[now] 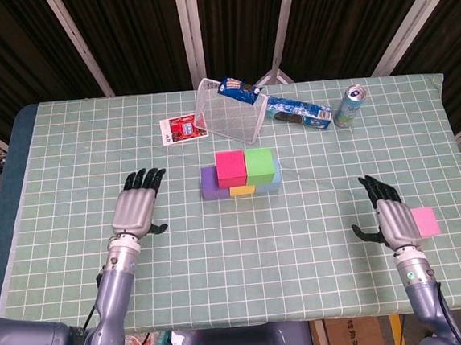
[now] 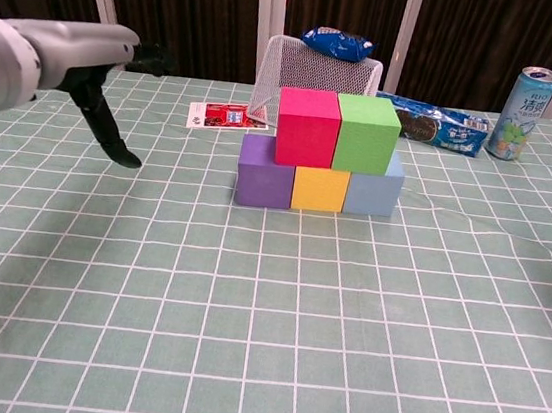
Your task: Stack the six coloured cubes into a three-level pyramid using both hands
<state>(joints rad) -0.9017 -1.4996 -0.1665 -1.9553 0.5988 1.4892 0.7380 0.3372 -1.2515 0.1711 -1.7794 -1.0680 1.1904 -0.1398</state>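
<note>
Head and chest views of my two hands over the checked green surface (image 1: 67, 154). Centre of both frames: the partly built pyramid, with a bottom row of purple cube (image 1: 209, 184), yellow cube (image 1: 243, 191) and light blue cube (image 1: 273, 182) touching side by side, and on them a second row of magenta cube (image 1: 231, 167) and green cube (image 1: 260, 163), also touching; the top level carries nothing. Lower right of the head view: the sixth, pink cube (image 1: 425, 222) lies on the surface well apart from the stack, just beside my right hand (image 1: 392, 219), on the side nearer the right edge; whether the hand touches it I cannot tell. That hand stands with its fingers (image 1: 375, 189) spread wide and straight, holding nothing. Lower left of the head view: my left hand (image 1: 136, 208) is held back-up, fingers (image 1: 146, 178) extended and apart, thumb out to the side, empty, well apart from the purple cube; in the chest view its arm enters from the upper left. Upper centre: a tilted wire basket (image 1: 227, 112) with a blue snack packet (image 1: 239, 89) at its rim, a small red card (image 1: 181, 129) to its left, a cookie packet (image 1: 298, 112) to its right, and a drink can (image 1: 348, 106) standing upright beyond that.
</note>
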